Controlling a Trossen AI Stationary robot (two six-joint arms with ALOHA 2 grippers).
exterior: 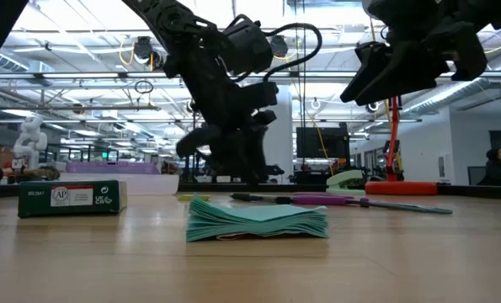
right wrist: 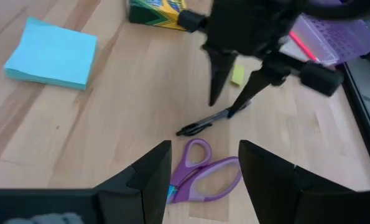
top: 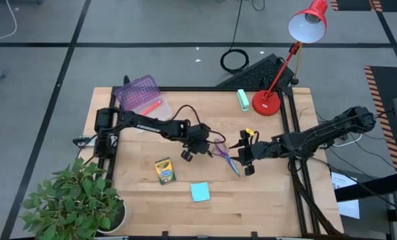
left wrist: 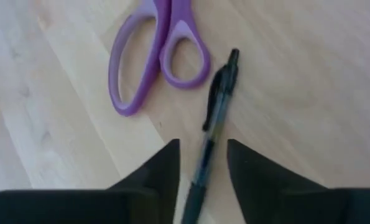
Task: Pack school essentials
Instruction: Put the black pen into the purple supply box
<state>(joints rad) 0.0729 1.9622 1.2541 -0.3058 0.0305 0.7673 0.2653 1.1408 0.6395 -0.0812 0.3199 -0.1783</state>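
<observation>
Slim black pen (left wrist: 217, 107) lies flat mid-table, between your left gripper's (left wrist: 201, 163) spread fingers | purple-handled scissors (top: 223, 150) just beside it | right gripper (right wrist: 203, 168) hovers open above them | pale wooden tabletop (top: 265, 200), grey floor around.

The black pen's (left wrist: 212, 124) lower end is cut off by the left wrist view's bottom edge. In the right wrist view, the purple-handled scissors' (right wrist: 200, 171) blades are hidden behind that gripper's own fingers (right wrist: 150, 177).

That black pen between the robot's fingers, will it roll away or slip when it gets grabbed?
Probably a little. The black pen is slim and round, so it may roll on the smooth table. The left gripper straddles it with open fingers. Its clip might check rolling. It looks stiff and light, with scissors alongside.
</observation>
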